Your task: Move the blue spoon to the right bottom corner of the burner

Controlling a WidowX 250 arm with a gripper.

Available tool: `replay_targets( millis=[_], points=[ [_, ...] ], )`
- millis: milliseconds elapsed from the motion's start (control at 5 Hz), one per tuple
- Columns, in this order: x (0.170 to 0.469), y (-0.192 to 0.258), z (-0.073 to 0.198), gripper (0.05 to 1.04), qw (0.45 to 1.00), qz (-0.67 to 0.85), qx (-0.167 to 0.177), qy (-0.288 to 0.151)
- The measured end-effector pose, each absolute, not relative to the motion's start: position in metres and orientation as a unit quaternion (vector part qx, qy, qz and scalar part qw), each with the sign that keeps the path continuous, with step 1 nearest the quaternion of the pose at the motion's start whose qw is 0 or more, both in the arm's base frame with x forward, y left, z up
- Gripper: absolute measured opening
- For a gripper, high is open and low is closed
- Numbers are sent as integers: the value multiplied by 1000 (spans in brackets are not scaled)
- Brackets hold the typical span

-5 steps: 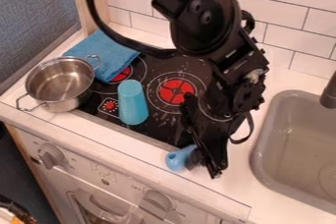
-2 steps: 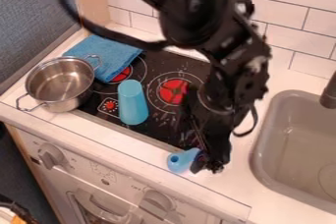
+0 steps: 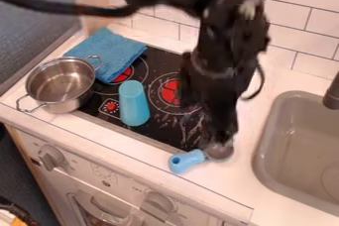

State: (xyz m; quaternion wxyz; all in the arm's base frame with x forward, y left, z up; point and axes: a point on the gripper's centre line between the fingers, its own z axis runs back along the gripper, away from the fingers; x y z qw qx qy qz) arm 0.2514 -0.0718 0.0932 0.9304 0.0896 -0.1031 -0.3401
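An end effector (image 3: 220, 138) hangs over the spoon (image 3: 188, 160) on the bench (image 3: 228, 183) beside the burner (image 3: 153, 132); whether it is wide or narrow cannot be told, but it is not gripping

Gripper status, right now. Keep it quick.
Gripper: can't tell whether it is open or closed, but not gripping; it is at the dark, round end of the blue spoon.
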Motion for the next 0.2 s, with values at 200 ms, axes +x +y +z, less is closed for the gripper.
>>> replay_targets(
  millis=[200],
  points=[
    [252, -72, 95, 1001, 930, -340, 90, -105]
  ],
)
